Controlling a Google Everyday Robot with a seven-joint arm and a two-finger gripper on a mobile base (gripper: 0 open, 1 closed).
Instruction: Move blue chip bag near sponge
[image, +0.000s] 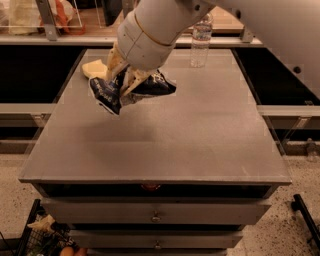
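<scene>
Above the left half of the counter (175, 150) the blue chip bag (152, 86) is held clear by the gripper (125, 88), jaws clamped on its crumpled middle, and the sponge (94, 69) just beyond, by the far left corner, could be shoved off if the bag is carried too far.

The grey flat-topped table (165, 145), w/ drawers (155, 212) in its front, carried two things directly. These were a small pale yellow foam sponge (94, 69) w/ wavy sides near the far left edge, & a clear plastic water bottle (201, 42) standing upright by the far edge, right of centre, well apart from the sponge. The gripper (127, 86) hung over the far left part of the top, near the sponge, clamped on a dark navy crinkly chip bag (152, 86) that looked lifted off the surface, w/ a faint shadow beneath.
</scene>
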